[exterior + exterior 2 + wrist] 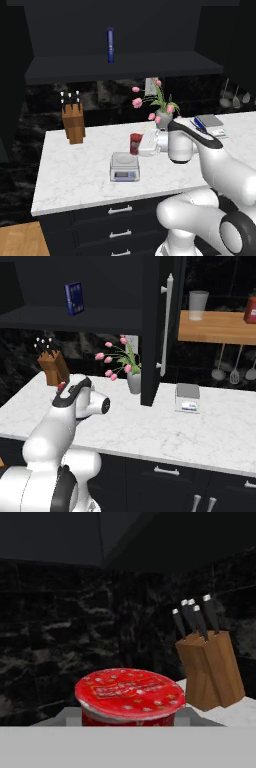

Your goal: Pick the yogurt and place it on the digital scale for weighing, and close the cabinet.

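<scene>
Cabinet (150,331) doors hang open above the tabletop (75,170), so that closing step is not yet done; the step in hand looks like setting the yogurt (135,143) on the digital scale (124,166). To do it well, I would bring the cup forward until it is centred over the scale's platform, lower it straight and upright until its base sits flat, and only then part the fingers, drawing back level so the cup is not tipped.

From the left base view the white arm reaches out low over the tabletop, forearm about level, wrist pointing toward the knife block (73,122) with the hand just behind the scale. The fingers (140,145) are only partly closed, about the cup's width apart, gripping the yogurt by its sides; the cup is upright, just behind the scale's platform and slightly above it. In the hand view its red lid (130,693) sits close before the camera, the knife block beyond it.
</scene>
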